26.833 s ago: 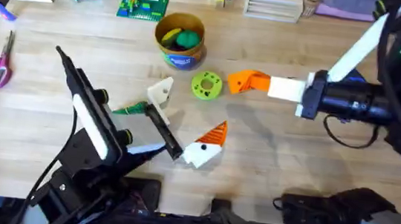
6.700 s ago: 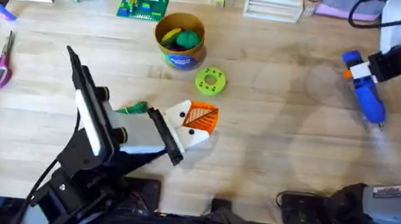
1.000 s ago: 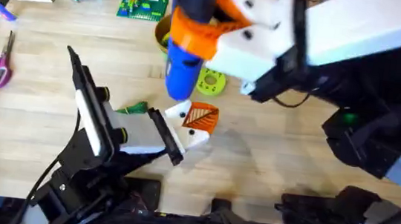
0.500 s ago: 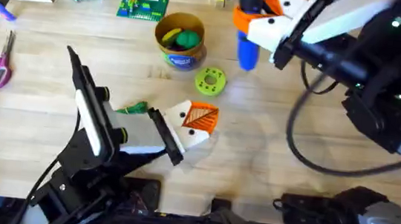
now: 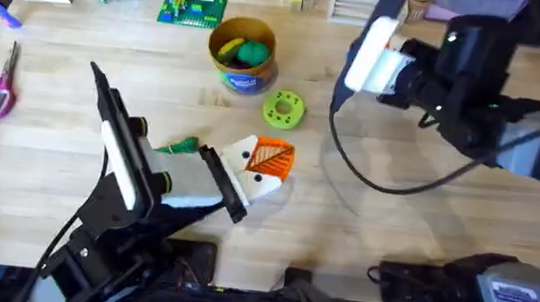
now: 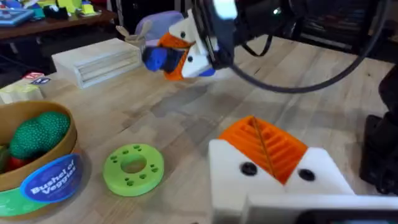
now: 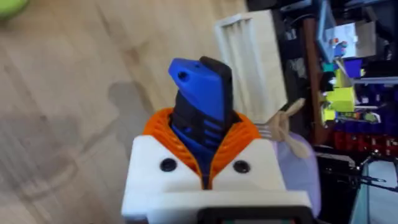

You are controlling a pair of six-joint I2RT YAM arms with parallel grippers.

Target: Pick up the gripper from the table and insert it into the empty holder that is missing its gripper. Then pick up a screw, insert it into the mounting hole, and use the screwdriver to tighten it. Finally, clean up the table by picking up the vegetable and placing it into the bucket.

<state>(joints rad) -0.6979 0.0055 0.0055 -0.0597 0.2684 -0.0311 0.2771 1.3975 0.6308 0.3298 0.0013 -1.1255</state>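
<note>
Pale matt wooden planks across the table [image 5: 392, 234]. Smooth white plastic on the holder [image 6: 273, 186], ribbed orange plastic on its gripper [image 6: 264, 144]. Glossy blue plastic on the screwdriver [image 7: 200, 99]. Smooth tan bucket [image 5: 243, 53], shiny blue label.

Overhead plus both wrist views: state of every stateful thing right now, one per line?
Right gripper: shut on the blue pen-shaped screwdriver, lifted off the table.
Left gripper: white mounts with orange ribbed pads pressed together, nothing between them.
Round tan-yellow bucket: upright, holding a green lump and a yellow toy.
Slim green toy vegetable: lying on the pale wooden table, not yet in the bucket.
Flat green disc: flat on the table, beside the bucket.
</note>
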